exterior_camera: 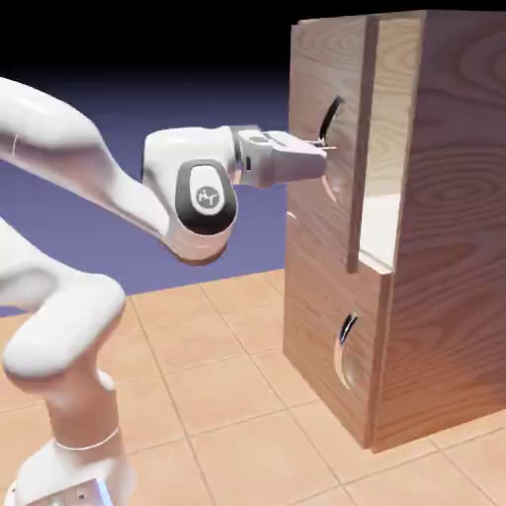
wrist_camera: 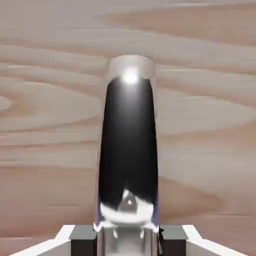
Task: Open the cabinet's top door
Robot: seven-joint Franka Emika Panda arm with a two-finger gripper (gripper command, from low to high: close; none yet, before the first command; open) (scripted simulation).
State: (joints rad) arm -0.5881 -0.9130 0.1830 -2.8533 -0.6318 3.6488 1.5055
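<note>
Exterior view: the arm (exterior_camera: 89, 188) reaches level to the cabinet (exterior_camera: 435, 227), and its gripper (exterior_camera: 318, 150) is clamped on the curved handle (exterior_camera: 330, 124) of the top door (exterior_camera: 321, 148), which stands straight ahead of the fingers and already swung slightly out from the cabinet front (a gap shows along its far edge). Well below the gripper sits the lower panel (exterior_camera: 331, 346) with its own smaller handle (exterior_camera: 346, 341). In the hand view the handle (wrist_camera: 129, 150) fills the space between the two fingertips (wrist_camera: 82, 237), with the door's wood grain (wrist_camera: 50, 100) directly behind it.
</note>
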